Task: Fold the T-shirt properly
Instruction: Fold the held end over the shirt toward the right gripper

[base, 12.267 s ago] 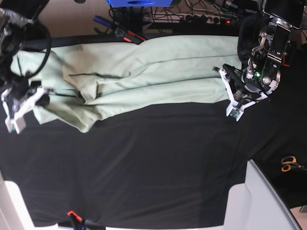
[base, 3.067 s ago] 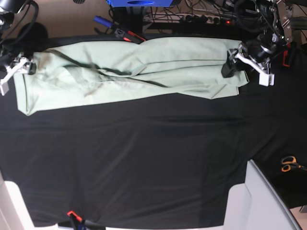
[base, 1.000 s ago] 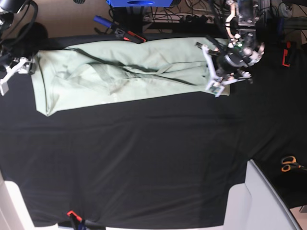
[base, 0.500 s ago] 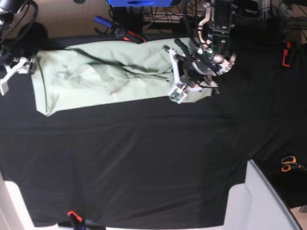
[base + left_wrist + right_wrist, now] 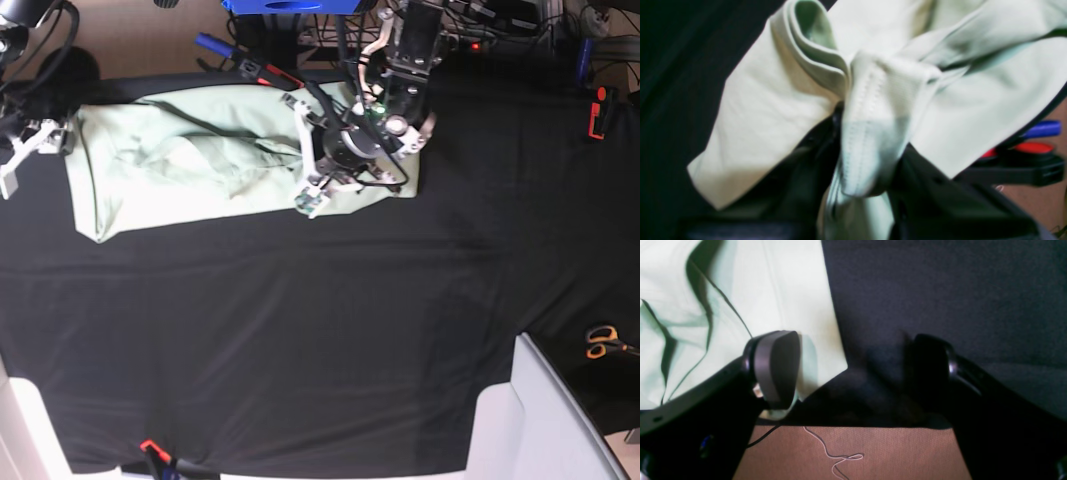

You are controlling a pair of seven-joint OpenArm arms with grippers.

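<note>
Left tool [image 5: 312, 190] pinches the T-shirt [image 5: 180, 170], stretched left-to-right along the counter's [image 5: 330, 330] far edge; right tool [image 5: 20, 165] gapes empty.

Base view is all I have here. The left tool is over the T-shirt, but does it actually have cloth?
Observer: Yes. In the left wrist view the left tool is shut on a bunched, stitched hem of the T-shirt.
Operator: And the right tool at the shirt's other end, gripping?
Observer: No. The right wrist view shows the right tool open, with one finger over the shirt's corner and the other over the black cloth.
Operator: Anything past that table edge?
Observer: A thin pale cord lies on the brown floor below it.
</note>
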